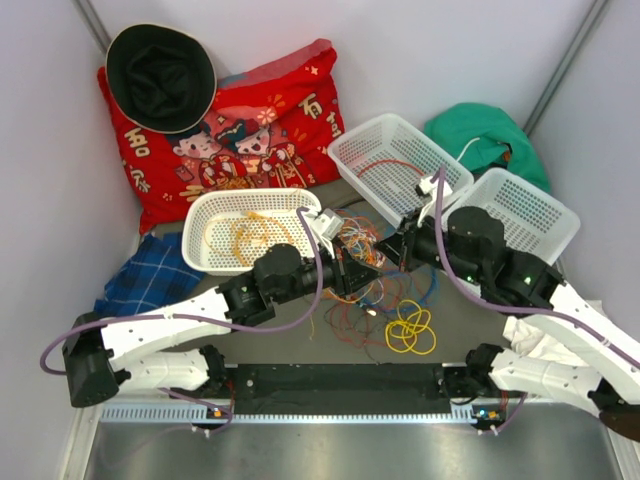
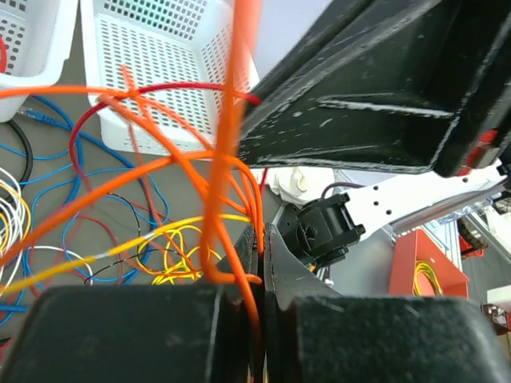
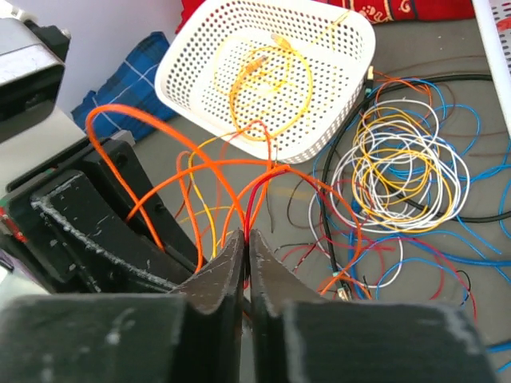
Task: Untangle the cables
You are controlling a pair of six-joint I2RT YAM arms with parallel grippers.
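Left tool (image 2: 262, 239): fingers pressed together, pinching several orange strands (image 2: 230, 120) that loop out of them. Right tool (image 3: 246, 238): likewise closed, on orange and red strands (image 3: 243, 219). Two tools, tips near each other, over the loose cables (image 1: 372, 292) on the desk (image 1: 455, 325). One yellow coil (image 1: 410, 330) lies just beside. Three white baskets (image 1: 250, 193) stand beyond.
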